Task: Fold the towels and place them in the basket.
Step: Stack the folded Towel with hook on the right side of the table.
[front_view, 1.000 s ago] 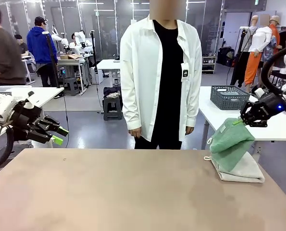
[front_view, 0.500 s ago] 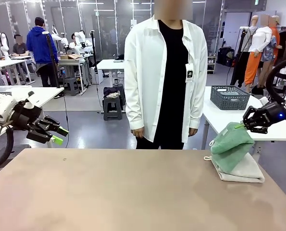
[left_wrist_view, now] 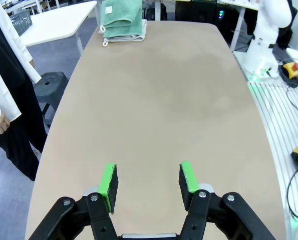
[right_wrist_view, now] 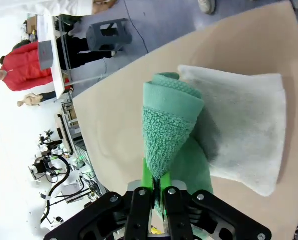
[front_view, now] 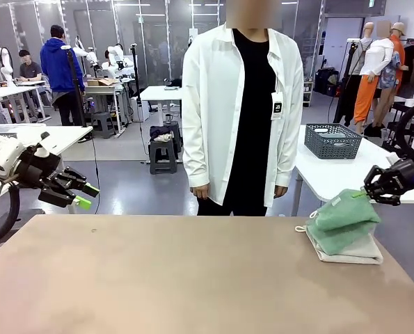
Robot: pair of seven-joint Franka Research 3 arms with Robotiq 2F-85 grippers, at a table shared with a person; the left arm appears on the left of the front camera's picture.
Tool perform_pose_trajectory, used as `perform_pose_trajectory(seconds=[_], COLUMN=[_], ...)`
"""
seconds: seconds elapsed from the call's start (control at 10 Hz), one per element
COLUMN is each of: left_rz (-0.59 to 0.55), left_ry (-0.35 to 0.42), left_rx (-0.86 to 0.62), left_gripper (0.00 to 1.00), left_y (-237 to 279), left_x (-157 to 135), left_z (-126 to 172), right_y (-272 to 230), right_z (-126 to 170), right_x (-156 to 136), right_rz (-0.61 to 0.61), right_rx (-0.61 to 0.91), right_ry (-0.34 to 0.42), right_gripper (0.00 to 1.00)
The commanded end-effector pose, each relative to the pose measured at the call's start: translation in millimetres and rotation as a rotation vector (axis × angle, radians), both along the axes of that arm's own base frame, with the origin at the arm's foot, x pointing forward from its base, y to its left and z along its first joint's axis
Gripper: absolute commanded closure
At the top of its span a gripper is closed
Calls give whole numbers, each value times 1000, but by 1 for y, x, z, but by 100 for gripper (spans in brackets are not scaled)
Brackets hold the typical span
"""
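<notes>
Right pincer (right_wrist_view: 158, 192) at frame bottom pinches the green towel (right_wrist_view: 171, 125); lay it squarely on the off-white towel (right_wrist_view: 244, 130), then release.

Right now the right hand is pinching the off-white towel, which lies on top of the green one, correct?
Not quite: the right hand pinches the green towel, which lies on top of the off-white towel. The right wrist view shows it.
</notes>
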State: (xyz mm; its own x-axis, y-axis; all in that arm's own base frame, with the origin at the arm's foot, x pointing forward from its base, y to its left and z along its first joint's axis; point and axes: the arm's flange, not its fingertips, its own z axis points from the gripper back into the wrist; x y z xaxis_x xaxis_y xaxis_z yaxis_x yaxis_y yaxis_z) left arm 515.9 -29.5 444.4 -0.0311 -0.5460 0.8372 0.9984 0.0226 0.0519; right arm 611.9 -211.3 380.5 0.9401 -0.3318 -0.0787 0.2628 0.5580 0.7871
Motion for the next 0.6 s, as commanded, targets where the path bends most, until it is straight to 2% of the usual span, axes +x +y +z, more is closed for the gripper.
perform_pose_trajectory(seconds=[0.0, 0.1, 0.2, 0.3, 0.4, 0.5], left_rz=[5, 5, 5, 5, 5, 5], left_ry=[-4, -4, -4, -4, -4, -4], left_rx=[1, 1, 1, 1, 1, 1], left_gripper=[37, 37, 37, 37, 37, 37], left_y=[0, 0, 0, 0, 0, 0], left_x=[-1, -1, -1, -1, -1, -1], left_z=[3, 3, 3, 3, 3, 3], right_y=[-11, -12, -13, -13, -13, -12], right_z=[-3, -4, -4, -4, -5, -4], right_x=[0, -1, -1, -1, 1, 2], right_rz=[50, 59, 56, 62, 61, 65], right_rx=[-30, -38, -45, -60, -88, -133], right_ry=[7, 3, -7, -15, -22, -21], right_gripper=[74, 74, 54, 70, 34, 50])
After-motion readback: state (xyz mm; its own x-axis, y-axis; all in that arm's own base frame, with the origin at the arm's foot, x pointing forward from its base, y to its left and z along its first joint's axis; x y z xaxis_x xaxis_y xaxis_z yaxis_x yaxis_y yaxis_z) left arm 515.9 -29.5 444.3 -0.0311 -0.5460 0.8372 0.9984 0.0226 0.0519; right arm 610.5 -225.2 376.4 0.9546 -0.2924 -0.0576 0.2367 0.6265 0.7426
